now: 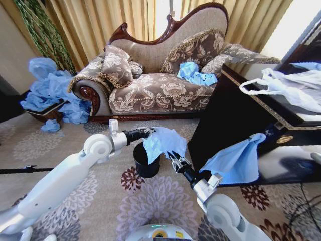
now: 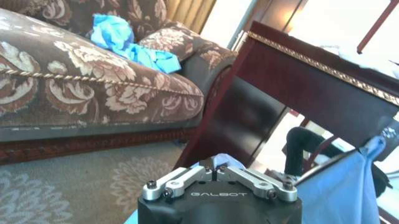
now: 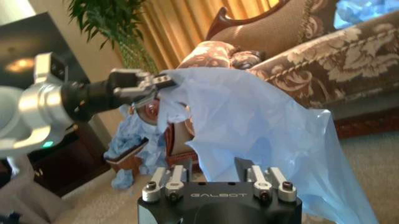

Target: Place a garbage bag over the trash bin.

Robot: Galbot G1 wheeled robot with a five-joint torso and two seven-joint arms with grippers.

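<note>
We are holding the bag (image 1: 161,141) over the bin (image 1: 146,160) — left gripper (image 1: 149,132) pinching at 11 o'clock, right gripper (image 1: 172,157) open at 5 — pull wide, lower evenly.

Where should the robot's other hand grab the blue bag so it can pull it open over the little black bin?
Probably the loose lower edge of the garbage bag, reached from the robot's right side. The left gripper pinches its top corner, so the film hangs limp over the trash bin. The right gripper, open, sits beside that free edge.
</note>
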